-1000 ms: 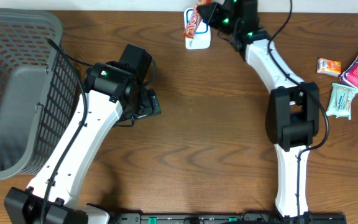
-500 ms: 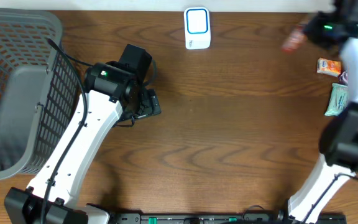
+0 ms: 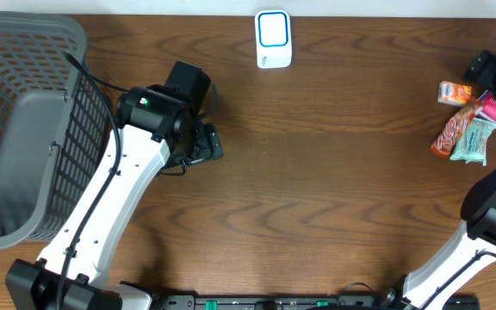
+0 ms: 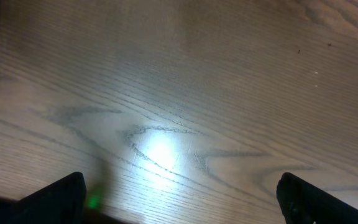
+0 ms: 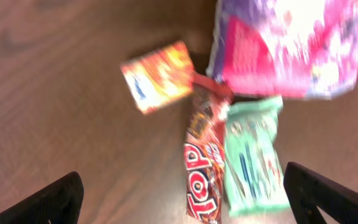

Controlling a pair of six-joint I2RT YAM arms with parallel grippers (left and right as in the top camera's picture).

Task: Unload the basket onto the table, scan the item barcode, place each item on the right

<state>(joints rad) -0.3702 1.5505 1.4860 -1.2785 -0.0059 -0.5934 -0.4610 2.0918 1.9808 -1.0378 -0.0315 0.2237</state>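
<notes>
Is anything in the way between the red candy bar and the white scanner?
No, nothing visible. Only bare table lies between the red candy bar and the white scanner at the table's far edge. The green packet sits beside the bar on its other side, away from the scanner.

snack (image 5: 202,163) dropped beside green packet (image 5: 250,155), right fingers (image 5: 51,202) spread
</notes>
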